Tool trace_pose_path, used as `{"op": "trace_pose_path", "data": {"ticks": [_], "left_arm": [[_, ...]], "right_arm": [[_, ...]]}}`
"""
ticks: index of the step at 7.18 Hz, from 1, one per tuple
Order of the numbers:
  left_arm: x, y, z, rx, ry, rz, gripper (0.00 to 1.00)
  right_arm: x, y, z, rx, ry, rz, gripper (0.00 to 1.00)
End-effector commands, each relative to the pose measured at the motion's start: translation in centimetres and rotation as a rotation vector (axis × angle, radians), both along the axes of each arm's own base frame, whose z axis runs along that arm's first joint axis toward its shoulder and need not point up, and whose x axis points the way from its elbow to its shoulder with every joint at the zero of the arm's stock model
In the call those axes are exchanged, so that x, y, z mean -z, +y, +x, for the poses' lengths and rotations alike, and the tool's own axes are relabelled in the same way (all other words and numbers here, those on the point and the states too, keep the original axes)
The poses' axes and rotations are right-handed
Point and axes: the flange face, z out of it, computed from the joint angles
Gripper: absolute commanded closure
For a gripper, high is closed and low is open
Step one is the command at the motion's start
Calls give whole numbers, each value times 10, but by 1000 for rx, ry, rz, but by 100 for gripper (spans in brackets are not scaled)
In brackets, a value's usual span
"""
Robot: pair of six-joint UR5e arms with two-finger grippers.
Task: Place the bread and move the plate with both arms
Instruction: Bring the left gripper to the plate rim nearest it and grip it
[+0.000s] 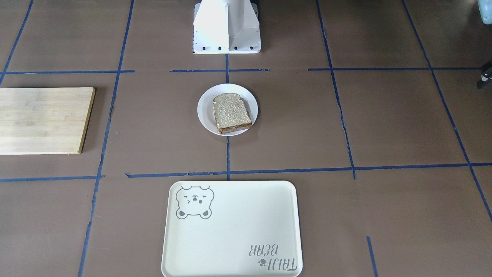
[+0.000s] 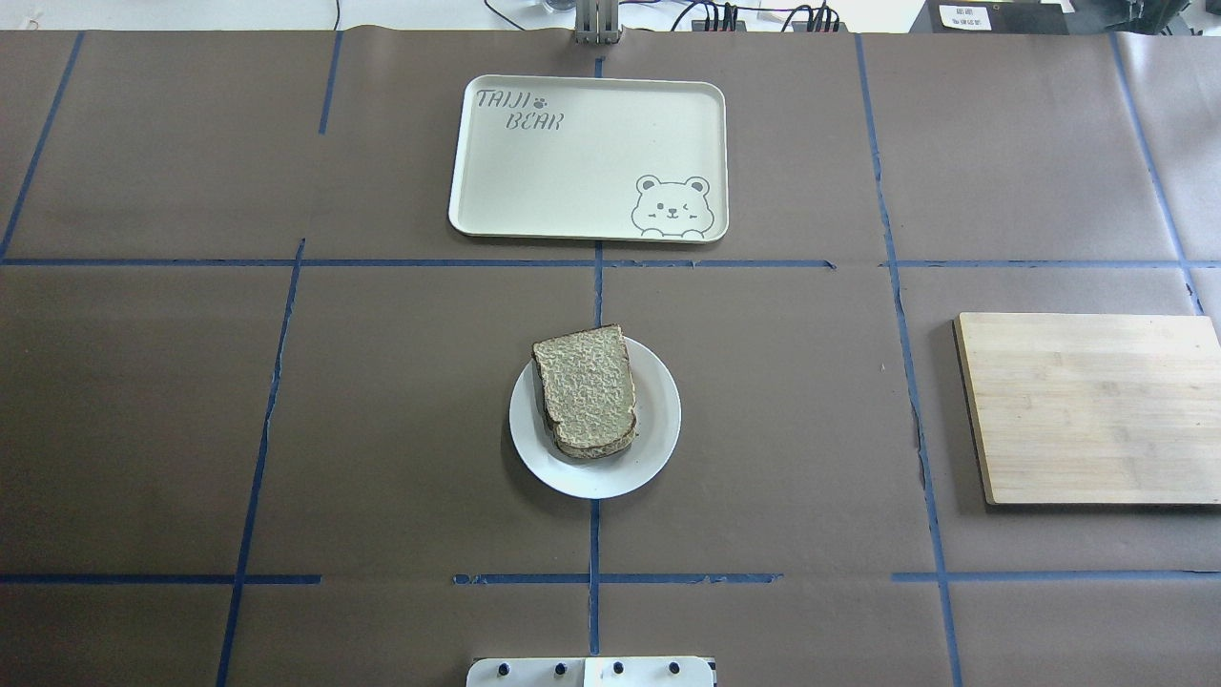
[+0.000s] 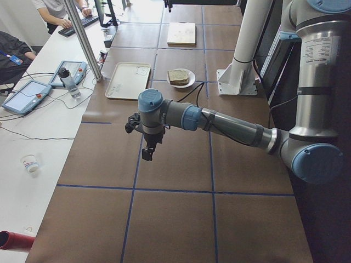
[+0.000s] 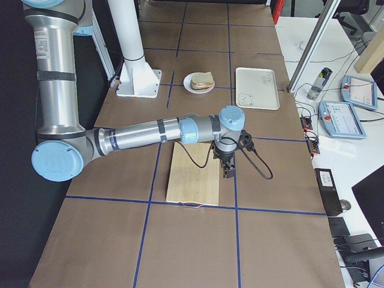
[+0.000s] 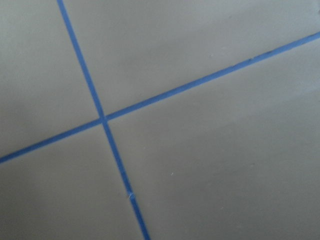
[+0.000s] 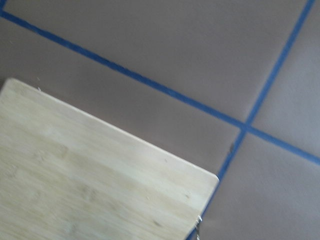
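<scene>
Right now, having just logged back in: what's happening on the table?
Neither arm is handling anything. The bread lies on the plate at the middle of the table, short of the bear tray. The left gripper hangs above bare table on the robot's left. The right gripper hangs by the edge of the cutting board on its right. Both are far from the plate, and whether they are open cannot be told.

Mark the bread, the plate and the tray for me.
bread point(image 2: 585, 391), overhead exterior view, centre of its pale face.
plate point(image 2: 660, 425), overhead exterior view, bare white right side.
tray point(image 2: 572, 172), overhead exterior view, bare middle of its floor.
</scene>
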Motion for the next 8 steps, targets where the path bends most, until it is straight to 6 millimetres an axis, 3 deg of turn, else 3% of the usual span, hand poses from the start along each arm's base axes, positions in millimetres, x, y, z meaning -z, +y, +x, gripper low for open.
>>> {"op": "trace_pose_path", "data": {"ticks": [1,2,4,5,6,8], "left_arm": [[19,-2,18,12,96,55,0],[41,3,57,40,135,12,0],[79,37,191,46,249,-100,0],[97,64,251,96,305,-145,0],[120,88,301,139,380,-188,0],[152,137,377,249,534,-231,0]], "right_arm": [[-56,68,56,-69,3,-106,0],[-56,70,55,-72,-3,-110,0],[-56,70,54,-72,-6,-111,0],[-56,70,54,-70,-6,-109,0],[-56,70,54,-70,-6,-108,0],[-56,70,54,-70,-6,-108,0]]}}
